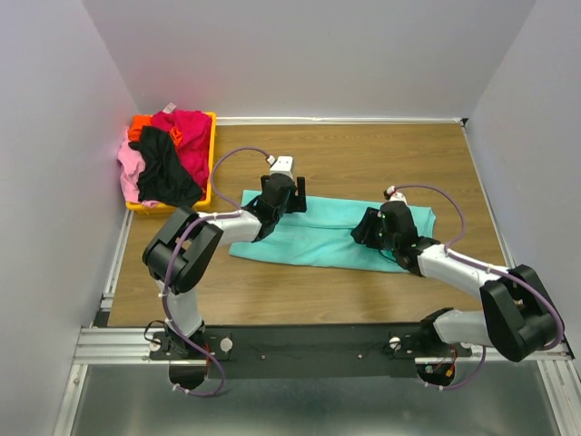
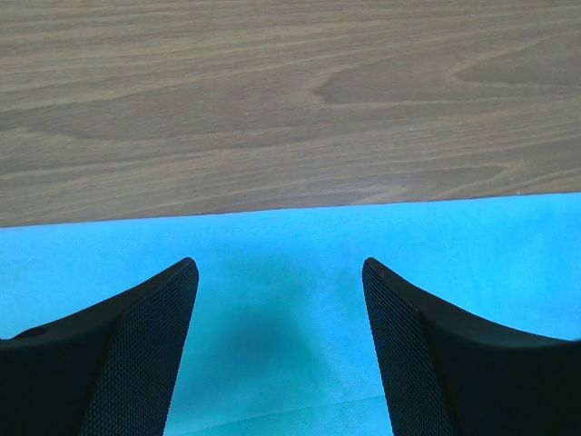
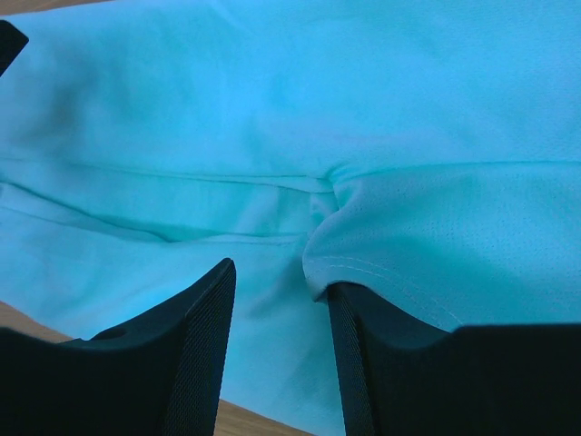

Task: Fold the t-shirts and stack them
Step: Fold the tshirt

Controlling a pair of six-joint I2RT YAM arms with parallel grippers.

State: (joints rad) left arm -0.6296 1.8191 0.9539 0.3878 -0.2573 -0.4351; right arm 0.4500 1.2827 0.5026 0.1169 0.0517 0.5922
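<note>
Snagging is my worry: my right gripper (image 3: 279,277), jaws half apart, has a hemmed flap (image 3: 399,245) of the turquoise t-shirt (image 1: 331,234) lapping one finger, so lifting could drag the mid-table fold askew. My left gripper (image 2: 280,268) hangs wide open over its far edge.

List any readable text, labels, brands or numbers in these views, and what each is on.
No readable text in any view.
turquoise t-shirt: plain, no print or tag showing.
piled t-shirts: plain, no print showing.
yellow bin: no marking visible.
left arm, right arm, white wrist housing: no legible label.
</note>
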